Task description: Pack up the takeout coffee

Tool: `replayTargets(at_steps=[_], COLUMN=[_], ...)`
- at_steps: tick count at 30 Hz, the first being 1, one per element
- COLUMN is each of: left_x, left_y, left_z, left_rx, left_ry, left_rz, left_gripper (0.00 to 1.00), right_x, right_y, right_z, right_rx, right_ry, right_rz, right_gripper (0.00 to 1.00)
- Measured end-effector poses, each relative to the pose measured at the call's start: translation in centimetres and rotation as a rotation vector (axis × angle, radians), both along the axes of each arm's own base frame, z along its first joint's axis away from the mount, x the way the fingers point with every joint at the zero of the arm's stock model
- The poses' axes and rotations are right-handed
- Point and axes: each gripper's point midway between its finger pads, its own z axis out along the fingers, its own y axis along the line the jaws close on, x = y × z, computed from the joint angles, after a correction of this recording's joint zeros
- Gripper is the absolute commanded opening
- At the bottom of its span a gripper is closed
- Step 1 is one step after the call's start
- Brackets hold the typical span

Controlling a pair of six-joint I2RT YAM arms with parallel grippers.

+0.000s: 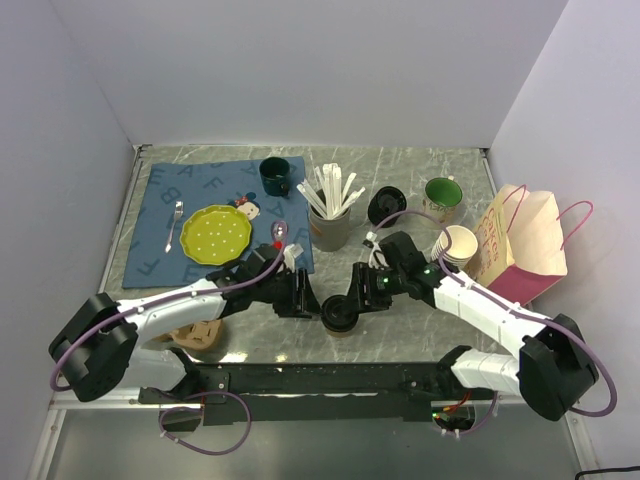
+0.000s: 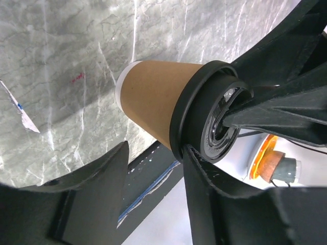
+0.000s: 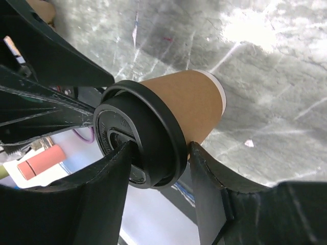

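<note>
The takeout coffee (image 1: 338, 316), a tan paper cup with a black lid, stands near the table's front edge between both grippers. In the right wrist view my right gripper (image 3: 161, 148) is shut on the coffee (image 3: 184, 102): one finger presses on the lid's top and the other sits against the cup wall just under the rim. In the top view that gripper (image 1: 354, 300) is at the cup's right. My left gripper (image 1: 310, 303) is at the cup's left. It (image 2: 156, 148) is open, one finger touching the lid rim (image 2: 179, 127), the other clear of the cup (image 2: 153, 92).
A tan and pink paper bag (image 1: 520, 245) stands open at the right, with stacked lidless cups (image 1: 458, 245) beside it. Behind are a loose black lid (image 1: 385, 207), a green mug (image 1: 441, 197), a grey cup of stirrers (image 1: 330, 220), a dark mug (image 1: 274, 175) and a yellow plate (image 1: 215, 234) on a blue mat (image 1: 165, 200).
</note>
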Motion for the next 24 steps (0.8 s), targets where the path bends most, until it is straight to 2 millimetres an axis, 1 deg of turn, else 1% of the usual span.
replayTargets(at_steps=[6,14,17,18,24], left_x=[-0.4,-0.8,-0.9,-1.0,-1.0], left_y=[0.0,0.4,0.4,0.5,1.3], left_z=[-0.3,-0.4,-0.4,-0.4,-0.3], left_rx=[-0.029,-0.053,-0.054,-0.051,0.029], left_ry=[0.017,0.028,0.036,0.039,0.035], left_rz=[0.019,0.041,0.045,0.046,0.062], left_gripper=[0.49,0.5,0.53,0.57,0.68], right_x=[0.2,0.7,0.8,0.8,1.1], right_y=[0.2,0.7,0.8,0.8,0.9], right_z=[-0.7,-0.7,-0.7,-0.6,-0.4], right_rx=[0.048,0.124,0.136,0.139,0.135], right_ry=[-0.036,-0.112,-0.137,-0.145,-0.18], right_rz=[-0.016,-0.023,-0.017,-0.014,0.019], right_gripper=[0.47,0.44,0.43,0.43,0.43])
